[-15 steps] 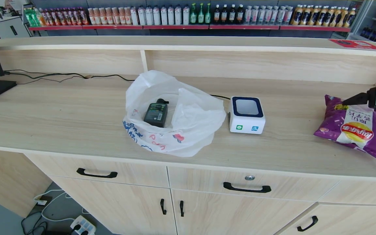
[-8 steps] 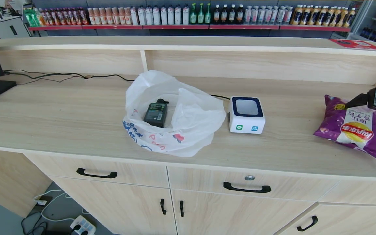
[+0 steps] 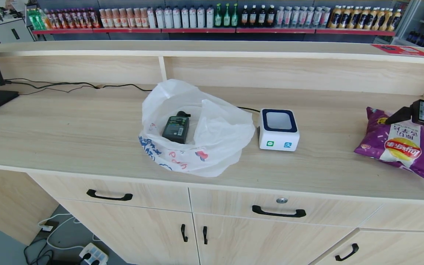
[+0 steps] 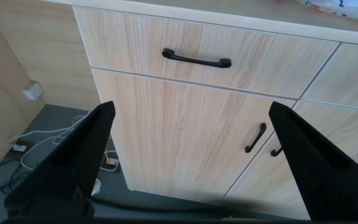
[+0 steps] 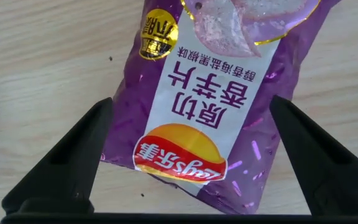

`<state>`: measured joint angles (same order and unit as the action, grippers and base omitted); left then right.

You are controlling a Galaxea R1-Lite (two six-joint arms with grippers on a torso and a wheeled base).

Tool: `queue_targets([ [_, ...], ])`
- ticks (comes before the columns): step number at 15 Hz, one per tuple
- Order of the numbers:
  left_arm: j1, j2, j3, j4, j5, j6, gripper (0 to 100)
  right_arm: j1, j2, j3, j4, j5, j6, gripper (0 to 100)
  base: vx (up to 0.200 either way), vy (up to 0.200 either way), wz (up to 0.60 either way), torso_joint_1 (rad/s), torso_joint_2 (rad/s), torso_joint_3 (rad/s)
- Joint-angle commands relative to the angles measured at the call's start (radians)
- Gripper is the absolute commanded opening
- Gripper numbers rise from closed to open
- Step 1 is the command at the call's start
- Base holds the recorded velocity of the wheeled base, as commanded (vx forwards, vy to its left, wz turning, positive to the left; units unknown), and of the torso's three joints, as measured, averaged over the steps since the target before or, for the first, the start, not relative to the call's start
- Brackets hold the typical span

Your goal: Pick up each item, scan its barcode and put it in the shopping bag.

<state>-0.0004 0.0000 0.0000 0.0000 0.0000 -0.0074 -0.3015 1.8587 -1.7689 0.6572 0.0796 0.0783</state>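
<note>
Surface (image 3: pixel 87 125): shopping bag (image 3: pixel 215 136), already holding one dark item (image 3: pixel 176 129), sat well left of the right gripper (image 5: pixel 191 106). Chip bag (image 5: pixel 204 112) lay flat directly beneath it, untouched. Gripper jaws wide apart, sunk slightly since last second; grasp likely next.

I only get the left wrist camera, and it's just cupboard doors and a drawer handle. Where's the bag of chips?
Observer: The purple chip bag lies flat on the counter, far over on the robot's right.
Operator: Is the other hand holding it?
Observer: No. The right gripper is open over the bag, one finger on each side, not closed on it.
Operator: Is there anything in the shopping bag?
Observer: Yes, a dark item lies inside the white shopping bag, which sits beside the scanner.
</note>
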Motion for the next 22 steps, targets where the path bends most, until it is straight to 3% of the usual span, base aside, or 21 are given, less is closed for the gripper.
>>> queue_targets([
  [1, -0.001, 0.000, 0.000, 0.000, 0.002, 0.000, 100, 0.001, 0.034, -0.037, 0.004, 0.006, -0.002, 100, 0.000, 0.000, 0.00, 0.000, 0.00, 0.000],
  [12, 0.000, 0.000, 0.000, 0.000, 0.000, 0.000, 100, 0.001, 0.126, -0.179, 0.028, -0.001, -0.008, 100, 0.000, 0.000, 0.00, 0.000, 0.00, 0.000],
  [14, 0.000, 0.000, 0.000, 0.000, 0.000, 0.000, 100, -0.031, 0.126, -0.219, 0.091, -0.006, -0.063, 100, 0.000, 0.000, 0.00, 0.000, 0.00, 0.000],
  [22, 0.000, 0.000, 0.000, 0.000, 0.002, 0.000, 100, -0.025, 0.160, -0.208, 0.127, -0.011, -0.045, 100, 0.000, 0.000, 0.00, 0.000, 0.00, 0.000],
])
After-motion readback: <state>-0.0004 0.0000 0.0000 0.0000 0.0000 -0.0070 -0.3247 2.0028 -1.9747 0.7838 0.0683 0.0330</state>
